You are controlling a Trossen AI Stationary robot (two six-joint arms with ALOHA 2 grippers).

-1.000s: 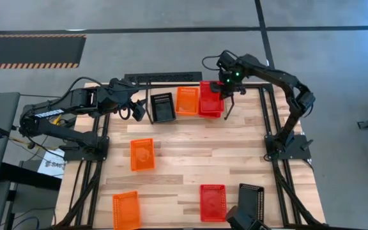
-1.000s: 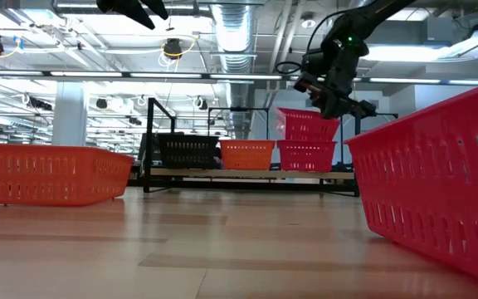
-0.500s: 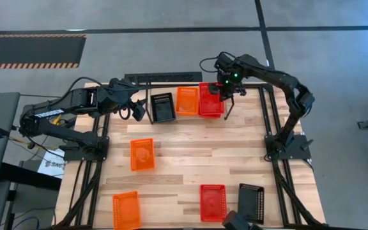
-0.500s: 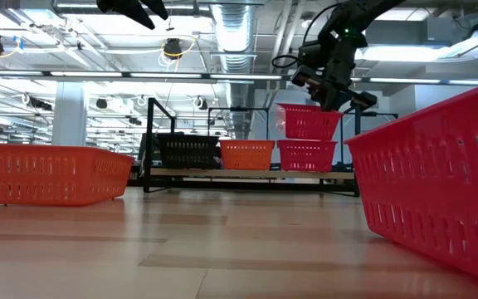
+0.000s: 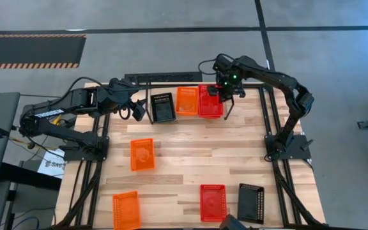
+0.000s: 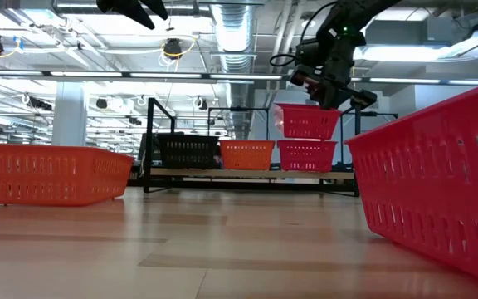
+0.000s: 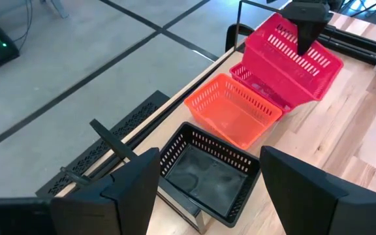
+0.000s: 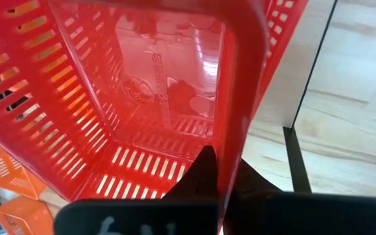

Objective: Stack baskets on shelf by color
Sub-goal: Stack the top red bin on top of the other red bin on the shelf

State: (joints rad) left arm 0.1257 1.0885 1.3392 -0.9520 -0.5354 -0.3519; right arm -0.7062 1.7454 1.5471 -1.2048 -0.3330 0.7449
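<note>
The shelf stands at the table's far edge. On it sit a black basket, an orange basket and a red basket on their bottoms, side by side. Right over that red basket hangs a second red basket, with my right gripper shut on it. My left gripper waits open above the table's far left, near the black basket, with nothing between its fingers. My right gripper pinches the upper red basket's right side wall at the rim, one finger inside the basket and one outside. The fingers come from above, pointing down. The basket hangs slightly tilted just over the lower red basket; whether the two touch I cannot tell.
Loose on the wooden table lie an orange basket left of centre, another orange basket at the near left, a red basket and a black basket at the near edge. A black rail frame borders the table.
My right gripper has carried the red basket a little toward the table's left and slightly up, so that it now lines up over the lower red basket. It has stayed shut on the basket.
</note>
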